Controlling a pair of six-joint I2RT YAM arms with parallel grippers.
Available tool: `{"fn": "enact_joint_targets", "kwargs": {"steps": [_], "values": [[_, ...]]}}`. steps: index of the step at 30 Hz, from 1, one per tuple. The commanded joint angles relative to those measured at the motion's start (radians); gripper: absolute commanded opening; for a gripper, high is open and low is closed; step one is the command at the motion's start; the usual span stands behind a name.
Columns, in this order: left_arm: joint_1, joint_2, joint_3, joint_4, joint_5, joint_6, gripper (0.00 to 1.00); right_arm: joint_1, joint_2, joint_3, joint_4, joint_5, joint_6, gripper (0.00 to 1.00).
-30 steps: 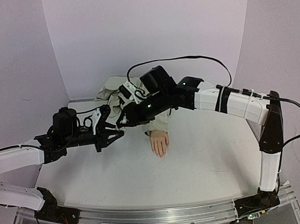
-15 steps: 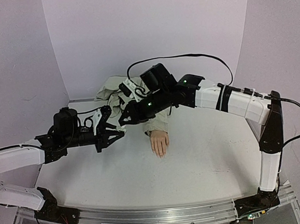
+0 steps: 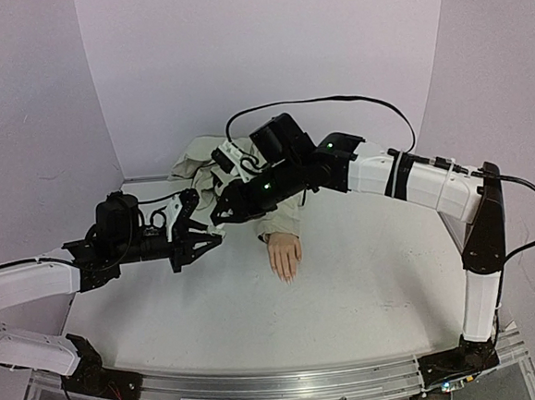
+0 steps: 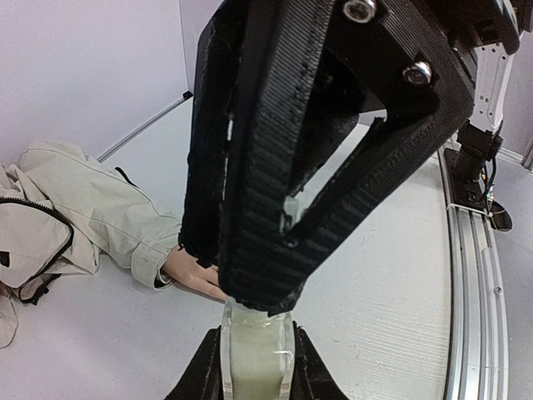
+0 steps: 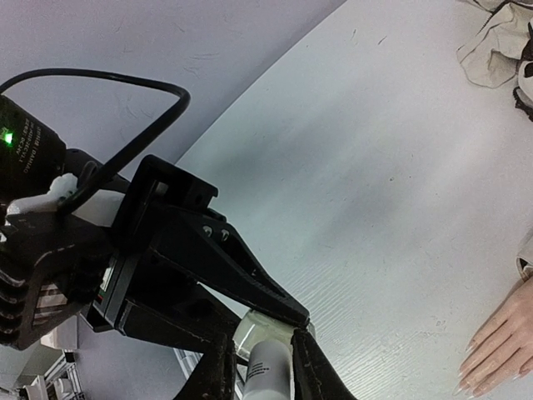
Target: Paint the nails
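Note:
A pale pink mannequin hand (image 3: 286, 254) with a beige sleeve (image 3: 286, 219) lies palm down mid-table. Its fingertips and small skin-coloured nails (image 5: 473, 344) show at the right edge of the right wrist view. My left gripper (image 3: 213, 238) is shut on a small clear bottle (image 4: 258, 354) of whitish polish, held above the table left of the hand. My right gripper (image 3: 219, 215) meets it from the right and is shut on the bottle's white cap (image 5: 271, 372). The bottle glass (image 5: 265, 323) shows between both grippers. In the left wrist view the right gripper (image 4: 316, 150) hides most of the hand (image 4: 190, 273).
A crumpled beige jacket (image 3: 200, 164) lies at the back of the white table (image 3: 367, 285), also in the left wrist view (image 4: 83, 208). Purple walls close the back and sides. A metal rail (image 3: 282, 384) runs along the near edge.
The right wrist has risen very slightly; both grippers stay joined at the bottle. The mannequin hand has not moved.

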Motion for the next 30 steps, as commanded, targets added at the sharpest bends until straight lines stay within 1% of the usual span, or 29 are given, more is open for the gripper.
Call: {"fn": "enact_joint_targets", "kwargs": {"steps": [1, 12, 20, 30], "values": [[-0.004, -0.008, 0.03, 0.025, 0.027, 0.01, 0.0, 0.002, 0.011, 0.026, -0.005, -0.02, -0.019, 0.23], [-0.005, -0.009, 0.025, 0.025, 0.024, 0.01, 0.0, 0.002, -0.01, 0.029, -0.002, 0.008, -0.032, 0.0], [-0.005, 0.001, 0.022, 0.023, 0.022, 0.016, 0.0, 0.002, -0.058, 0.012, -0.003, 0.013, -0.069, 0.0], [-0.004, 0.017, 0.03, 0.022, 0.042, 0.017, 0.0, 0.002, -0.107, -0.017, 0.014, 0.033, -0.07, 0.0]]}}
